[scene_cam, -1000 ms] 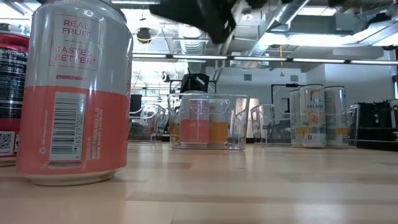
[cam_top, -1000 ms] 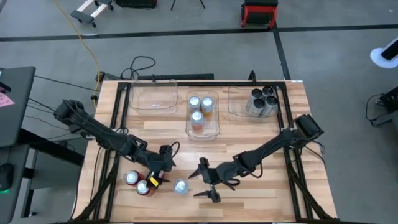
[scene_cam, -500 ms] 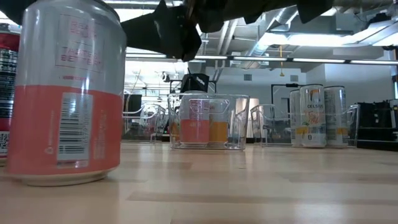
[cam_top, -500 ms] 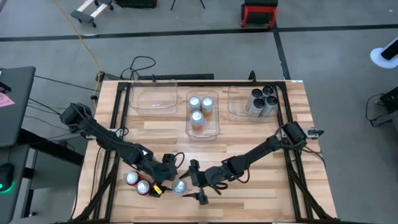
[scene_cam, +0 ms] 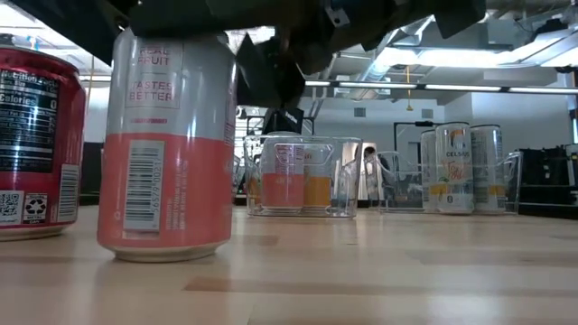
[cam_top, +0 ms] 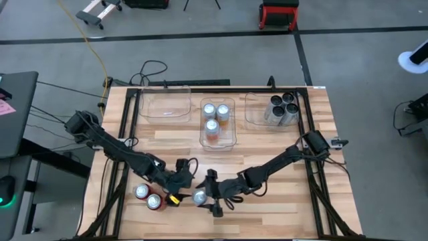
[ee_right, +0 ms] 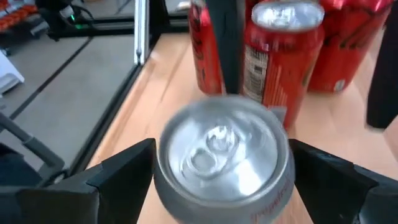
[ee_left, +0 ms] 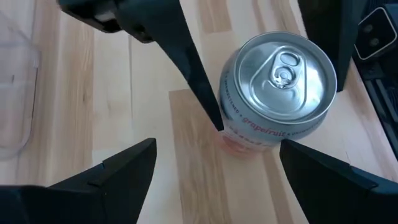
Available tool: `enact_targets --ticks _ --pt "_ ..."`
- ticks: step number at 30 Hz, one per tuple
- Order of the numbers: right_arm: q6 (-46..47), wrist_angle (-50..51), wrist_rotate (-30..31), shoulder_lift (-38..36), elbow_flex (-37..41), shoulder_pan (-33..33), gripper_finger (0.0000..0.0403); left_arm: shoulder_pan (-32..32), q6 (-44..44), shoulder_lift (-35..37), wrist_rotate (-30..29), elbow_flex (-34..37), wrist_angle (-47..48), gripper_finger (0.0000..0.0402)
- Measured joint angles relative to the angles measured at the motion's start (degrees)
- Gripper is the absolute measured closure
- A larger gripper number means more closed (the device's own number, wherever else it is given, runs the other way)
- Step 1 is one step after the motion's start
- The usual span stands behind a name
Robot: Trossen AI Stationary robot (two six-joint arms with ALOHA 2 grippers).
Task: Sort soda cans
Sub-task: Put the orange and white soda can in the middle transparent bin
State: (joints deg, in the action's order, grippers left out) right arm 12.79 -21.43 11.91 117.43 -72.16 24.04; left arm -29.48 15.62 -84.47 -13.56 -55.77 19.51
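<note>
A silver-and-pink soda can [cam_top: 199, 196] [scene_cam: 167, 149] stands upright on the wooden table near its near edge. My right gripper [cam_top: 208, 194] [ee_right: 222, 144] is open and reaches in level from the table's right, one finger on each side of this can [ee_right: 221, 155]. My left gripper [cam_top: 182, 183] [ee_left: 217, 144] is open and hovers just left of the can [ee_left: 278, 74], looking down on its silver top. Red cans [cam_top: 141, 192] [cam_top: 155, 201] [ee_right: 280, 56] stand to the left of it. My right gripper has one finger [ee_left: 199, 87] lying against the can's side wall [ee_left: 225, 115], coming level from the table's right. Whether the other finger [ee_left: 329, 37] touches the can, I cannot tell. The can stands upright with its base on the table.
Three clear bins line the far side. The left bin [cam_top: 164, 106] holds nothing I can see, the middle bin [cam_top: 231, 137] holds three silver-and-pink or silver-and-orange cans, and the right bin [cam_top: 253, 114] holds several cans. Bare wood lies between the bins and the arms.
My right gripper has moved toward the table's left until its fingers flank the silver-and-pink can. My left gripper has shifted right, toward the same can. The can has slid a little along the table, to the right and away from the near edge, still upright.
</note>
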Motion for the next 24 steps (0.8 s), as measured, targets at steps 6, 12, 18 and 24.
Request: enact_targets --ticks 6,12,18,24 --pt "0.7 1.2 -0.2 0.0 0.0 -0.5 0.0029 0.3 -0.2 0.0 0.0 0.0 0.0 0.0066" --pt "0.7 1.4 -0.3 0.0 0.0 -0.8 0.007 0.3 -0.4 0.0 -1.0 0.0 0.1 0.0066" --pt "0.7 1.4 -0.2 0.0 0.1 -0.9 0.0129 0.5 -0.8 0.1 -2.9 0.0 0.3 0.0066" --pt "0.9 2.5 -0.1 -1.6 0.3 -1.0 0.0129 0.7 0.7 1.2 -3.8 0.1 0.9 0.0066"
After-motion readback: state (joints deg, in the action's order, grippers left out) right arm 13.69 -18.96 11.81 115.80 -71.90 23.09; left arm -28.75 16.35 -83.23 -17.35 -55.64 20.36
